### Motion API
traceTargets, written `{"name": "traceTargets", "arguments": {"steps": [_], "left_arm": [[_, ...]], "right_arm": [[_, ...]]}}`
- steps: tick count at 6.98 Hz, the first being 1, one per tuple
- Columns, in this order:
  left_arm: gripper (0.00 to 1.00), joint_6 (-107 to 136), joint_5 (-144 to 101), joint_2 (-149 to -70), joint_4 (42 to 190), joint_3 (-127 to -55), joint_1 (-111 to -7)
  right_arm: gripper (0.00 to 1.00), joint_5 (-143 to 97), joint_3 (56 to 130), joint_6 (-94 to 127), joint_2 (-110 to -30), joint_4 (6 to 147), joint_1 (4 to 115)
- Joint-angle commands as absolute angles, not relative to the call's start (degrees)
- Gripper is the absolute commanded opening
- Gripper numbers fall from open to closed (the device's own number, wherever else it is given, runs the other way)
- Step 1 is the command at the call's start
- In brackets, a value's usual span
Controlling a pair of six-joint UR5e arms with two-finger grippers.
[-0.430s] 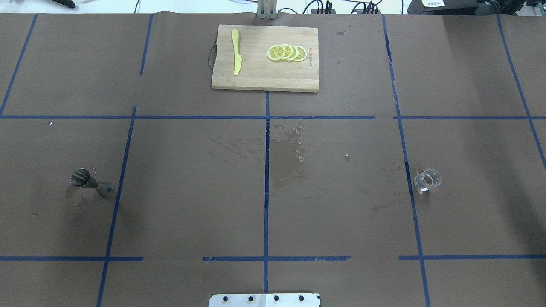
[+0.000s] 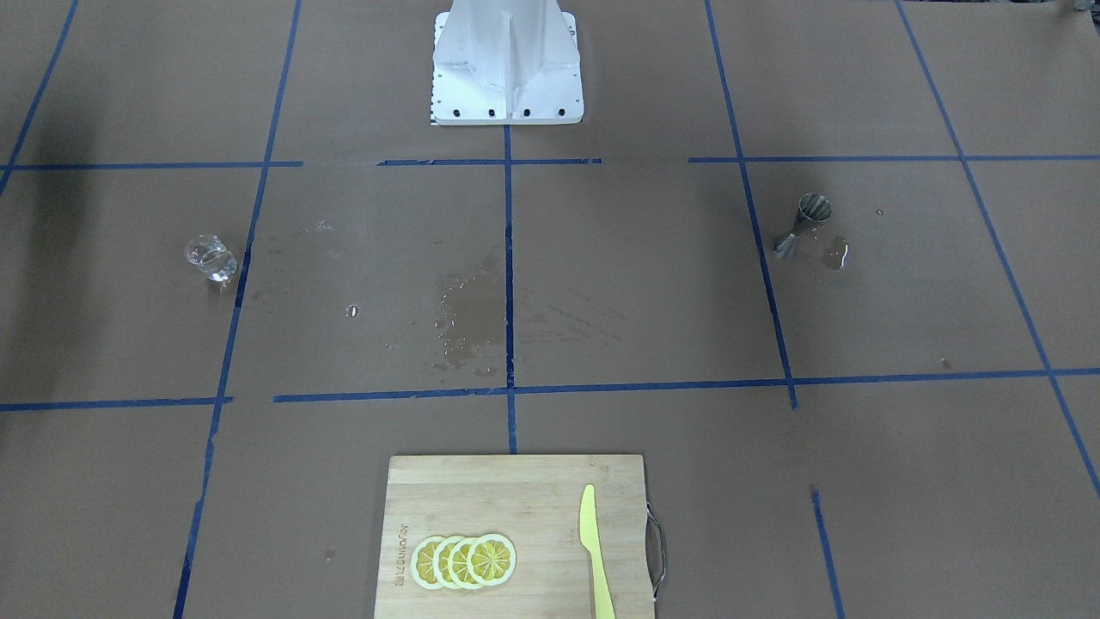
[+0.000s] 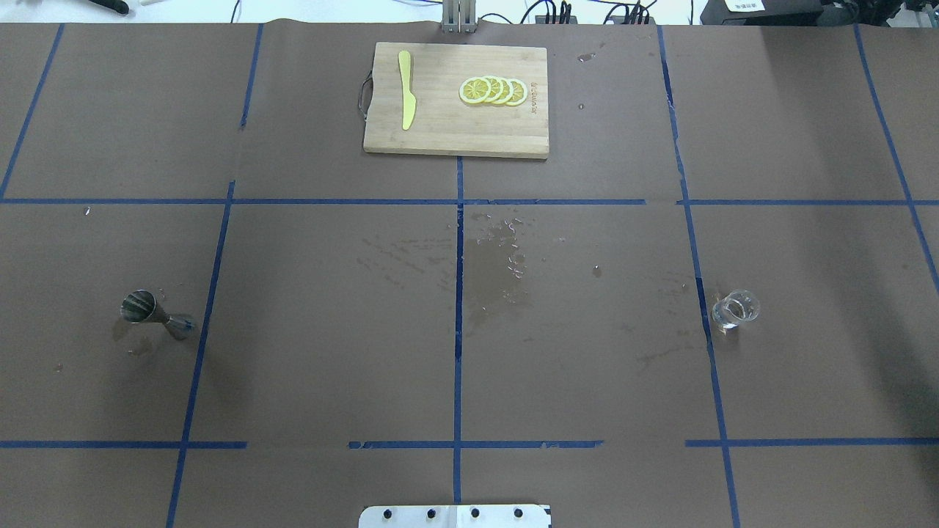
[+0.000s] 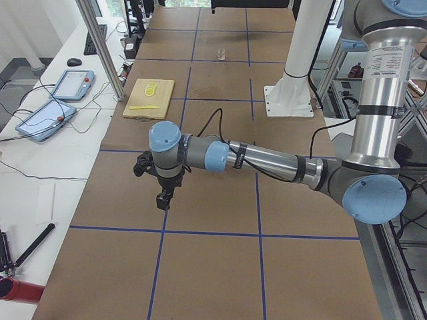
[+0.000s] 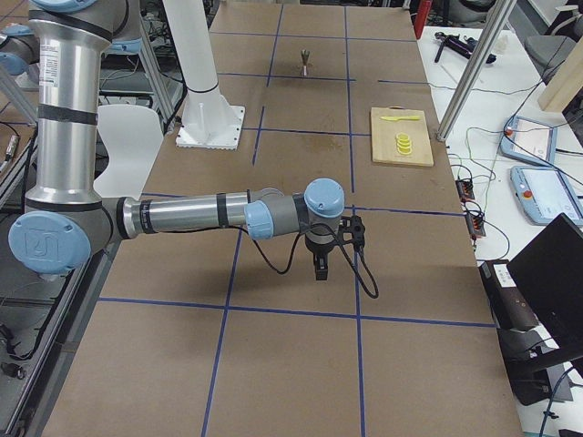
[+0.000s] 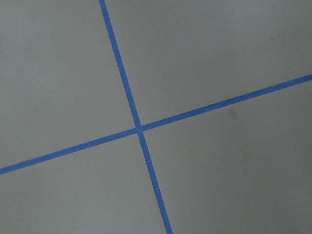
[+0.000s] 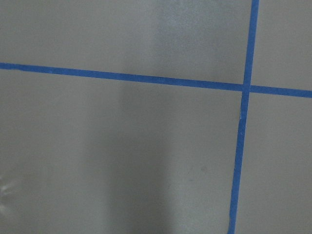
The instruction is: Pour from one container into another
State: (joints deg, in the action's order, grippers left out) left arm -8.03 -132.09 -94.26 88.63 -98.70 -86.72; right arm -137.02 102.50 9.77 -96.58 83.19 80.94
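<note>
The clear glass cup (image 3: 735,309) stands upright on the brown paper at the right, beside a blue tape line; the front-facing view has the cup (image 2: 210,258) at its left. The steel hourglass jigger (image 3: 155,315) stands at the left, with small wet spots around it. It also shows as the jigger (image 2: 802,225) and, far off, the jigger (image 5: 305,62). Neither gripper appears in the overhead or front-facing views. The left gripper (image 4: 162,199) and right gripper (image 5: 320,269) hang over the table ends, pointing down, far from both containers. I cannot tell whether they are open or shut. Both wrist views show only paper and tape.
A wooden cutting board (image 3: 440,136) with lemon slices (image 3: 493,90) and a yellow knife (image 3: 406,89) lies at the far middle. A wet patch (image 3: 491,271) marks the table centre. The robot's base plate (image 3: 455,516) sits at the near edge.
</note>
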Motion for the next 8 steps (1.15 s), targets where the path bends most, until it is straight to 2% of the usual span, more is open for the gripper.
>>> {"name": "traceTargets", "arguments": {"steps": [1, 4, 7, 8], "left_arm": [[1.00, -8.08, -128.94, -95.98, 90.34, -101.05, -86.66], [1.00, -7.99, -129.55, -96.60, 100.44, -96.08, -86.57], [1.00, -3.30, -135.24, -92.31, 113.77, -99.30, -85.35], [1.00, 9.54, -137.44, -91.59, 117.12, -103.84, -80.30]], "right_arm": [[1.00, -137.20, 102.74, 10.10, -96.07, 82.71, 80.77], [1.00, -136.41, 102.40, 10.55, -92.91, 82.62, 80.68], [1.00, -136.06, 98.70, 10.63, -93.34, 73.68, 79.73], [1.00, -136.40, 99.14, 10.46, -93.34, 73.48, 78.24]]}}
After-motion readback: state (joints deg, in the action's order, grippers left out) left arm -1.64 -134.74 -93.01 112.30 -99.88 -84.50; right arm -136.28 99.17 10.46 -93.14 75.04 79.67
